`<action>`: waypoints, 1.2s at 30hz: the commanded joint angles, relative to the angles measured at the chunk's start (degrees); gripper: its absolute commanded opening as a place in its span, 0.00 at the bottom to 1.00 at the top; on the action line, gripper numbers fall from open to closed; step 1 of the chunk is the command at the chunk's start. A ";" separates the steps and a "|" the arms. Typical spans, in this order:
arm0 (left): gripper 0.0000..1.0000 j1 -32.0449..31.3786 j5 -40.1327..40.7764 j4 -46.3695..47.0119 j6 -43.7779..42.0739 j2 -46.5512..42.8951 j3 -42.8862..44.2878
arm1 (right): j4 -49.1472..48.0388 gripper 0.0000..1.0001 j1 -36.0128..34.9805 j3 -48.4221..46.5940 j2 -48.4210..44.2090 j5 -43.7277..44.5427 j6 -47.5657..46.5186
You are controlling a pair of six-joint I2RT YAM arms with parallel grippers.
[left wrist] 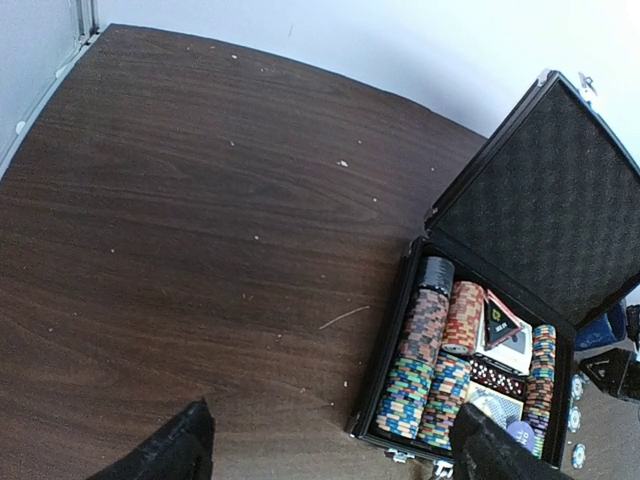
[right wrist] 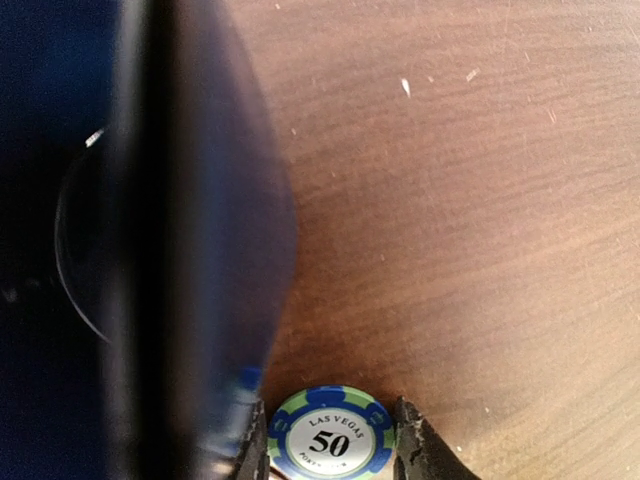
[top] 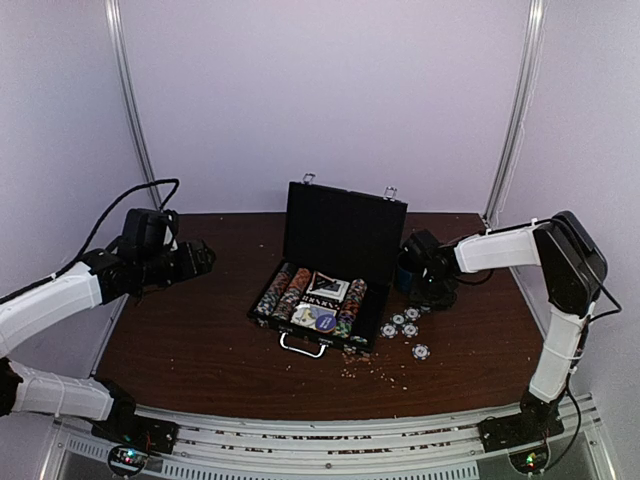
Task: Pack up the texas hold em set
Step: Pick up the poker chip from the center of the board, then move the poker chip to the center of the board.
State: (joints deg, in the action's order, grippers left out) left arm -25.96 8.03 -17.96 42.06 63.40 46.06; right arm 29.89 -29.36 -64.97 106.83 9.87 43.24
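Observation:
The black case [top: 345, 232] lies open mid-table with its lid upright, also in the left wrist view [left wrist: 530, 205]. Rows of striped chips [left wrist: 428, 365] and card decks [top: 325, 290] fill its base. A few loose chips [top: 404, 324] lie on the table right of it. My right gripper [right wrist: 330, 442] is closed on the edges of a green-and-blue "50" poker chip [right wrist: 330, 430], just above the table beside a dark blue cup [right wrist: 200, 200]. My left gripper [left wrist: 335, 452] is open and empty, hovering left of the case's near corner.
The dark blue cup [top: 403, 274] stands right of the case, close to my right gripper [top: 418, 258]. Crumbs are scattered on the brown table [top: 200, 340] in front of the case. White walls close in the back and sides.

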 commanded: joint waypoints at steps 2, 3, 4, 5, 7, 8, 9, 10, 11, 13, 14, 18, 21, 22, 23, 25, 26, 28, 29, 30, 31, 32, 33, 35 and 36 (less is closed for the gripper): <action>0.84 0.46 -1.47 2.58 -1.97 1.27 0.81 | 5.62 0.39 -1.01 1.51 -1.84 0.72 -1.44; 0.84 0.42 -1.63 2.59 -2.14 1.43 0.86 | 5.90 0.38 -1.18 1.60 -2.09 0.76 -1.42; 0.84 0.52 -1.74 2.53 -2.28 1.54 1.01 | 6.15 0.38 -1.34 1.71 -2.45 0.71 -1.34; 0.84 0.42 -1.85 2.53 -2.41 1.63 1.09 | 6.48 0.38 -1.51 1.69 -2.84 0.73 -1.16; 0.84 0.43 -2.14 2.56 -2.80 1.73 1.22 | 7.08 0.38 -1.76 1.98 -3.82 0.68 -0.76; 0.84 0.47 -2.21 2.50 -3.04 1.81 1.29 | 7.17 0.38 -1.97 2.29 -4.29 0.44 -0.53; 0.84 0.47 -2.35 2.49 -3.16 1.88 1.31 | 7.08 0.38 -2.13 2.76 -4.79 0.04 -0.36; 0.84 0.47 -2.57 2.53 -3.32 1.97 1.24 | 6.84 0.39 -2.22 3.36 -5.16 -0.59 -0.30; 0.84 0.48 -2.78 2.53 -3.43 2.04 1.22 | 6.69 0.39 -2.39 3.96 -5.41 -1.31 -0.20; 0.84 0.48 -3.29 2.57 -3.56 2.28 1.14 | 6.64 0.39 -2.92 5.09 -5.80 -1.73 0.11; 0.84 0.42 -3.58 2.55 -3.64 2.38 1.13 | 6.56 0.39 -3.25 5.71 -6.02 -1.82 0.30; 0.84 0.46 -4.58 2.74 -3.96 2.52 0.77 | 6.07 0.39 -4.74 8.70 -7.40 -2.84 1.51; 0.84 0.49 -5.44 2.85 -4.32 2.69 0.57 | 5.96 0.39 -6.62 10.93 -8.53 -3.48 2.80; 0.84 0.46 -5.74 2.85 -4.42 2.70 0.46 | 5.73 0.39 -7.36 11.86 -8.97 -3.66 3.34; 0.84 0.39 -6.01 2.86 -4.44 2.65 0.25 | 5.46 0.39 -8.02 12.82 -9.35 -4.03 3.91; 0.84 0.41 -6.54 2.79 -4.45 2.42 -0.10 | 4.38 0.39 -9.22 15.27 -10.11 -5.11 5.36; 0.84 0.44 -6.74 2.78 -4.45 2.17 -0.30 | 4.01 0.39 -9.89 16.29 -10.60 -5.55 6.17; 0.84 0.43 -7.09 2.64 -4.53 1.73 -0.72 | 2.88 0.40 -11.41 18.14 -11.57 -6.41 7.54; 0.84 0.41 -7.11 2.59 -4.58 1.40 -1.00 | 2.13 0.40 -12.38 18.80 -12.09 -6.90 8.02; 0.84 0.46 -7.39 2.54 -4.66 1.20 -1.32 | 1.41 0.40 -13.36 19.36 -12.63 -7.45 8.48; 0.84 0.47 -7.61 2.43 -4.68 0.94 -1.59 | 0.93 0.41 -14.48 19.78 -12.93 -7.76 9.03; 0.84 0.47 -7.85 2.36 -4.76 0.80 -1.85 | 0.88 0.41 -15.50 20.09 -13.16 -8.07 9.60; 0.84 0.49 -8.09 2.21 -4.83 0.69 -2.07 | 0.87 0.41 -16.55 20.24 -13.16 -8.34 10.19; 0.84 0.50 -8.70 1.98 -5.08 0.44 -2.43 | 1.27 0.41 -19.10 20.47 -13.01 -8.67 11.19; 0.84 0.45 -9.07 1.90 -5.11 0.27 -2.72 | 1.37 0.41 -20.21 20.70 -13.01 -8.83 11.92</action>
State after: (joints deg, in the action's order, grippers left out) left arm -25.91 0.95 -17.63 38.22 65.06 44.42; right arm 28.88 -45.50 -47.24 92.07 7.44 51.05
